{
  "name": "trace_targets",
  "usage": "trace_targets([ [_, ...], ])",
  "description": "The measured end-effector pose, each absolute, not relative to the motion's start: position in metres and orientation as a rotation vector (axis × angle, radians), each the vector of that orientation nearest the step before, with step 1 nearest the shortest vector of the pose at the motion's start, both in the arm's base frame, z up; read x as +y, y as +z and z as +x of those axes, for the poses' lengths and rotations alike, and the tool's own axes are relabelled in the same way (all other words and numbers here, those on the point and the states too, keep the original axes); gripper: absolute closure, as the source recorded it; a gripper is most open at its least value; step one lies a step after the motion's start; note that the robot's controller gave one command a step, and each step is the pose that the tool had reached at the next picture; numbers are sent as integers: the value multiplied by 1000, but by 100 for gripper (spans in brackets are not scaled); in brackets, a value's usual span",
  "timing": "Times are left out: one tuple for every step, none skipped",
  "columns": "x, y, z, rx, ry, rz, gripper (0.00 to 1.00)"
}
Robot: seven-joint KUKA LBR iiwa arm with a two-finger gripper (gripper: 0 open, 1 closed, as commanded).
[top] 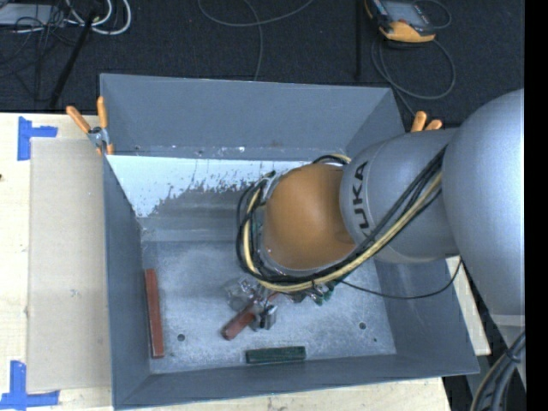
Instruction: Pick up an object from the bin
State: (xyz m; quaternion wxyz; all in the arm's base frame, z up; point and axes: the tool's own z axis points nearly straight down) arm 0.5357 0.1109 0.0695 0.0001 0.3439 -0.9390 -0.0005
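My gripper (253, 301) reaches down below the arm's wrist to the bin floor, a little front of the middle. A short reddish-brown piece (237, 324) lies slanted on the floor directly under it, with its upper right end right at the gripper's tip and its lower left end sticking out free. Whether the gripper grips that piece is hidden by its own body. A dark green flat bar (276, 355) lies just in front, along the bin's front wall.
A long reddish-brown strip (154, 312) lies along the left wall, well away from the gripper. The arm and its cables cover the bin's middle and right side.
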Motion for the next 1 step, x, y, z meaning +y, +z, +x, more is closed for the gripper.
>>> trace_targets([
  [157,230,538,-2974,-1,1042,100],
])
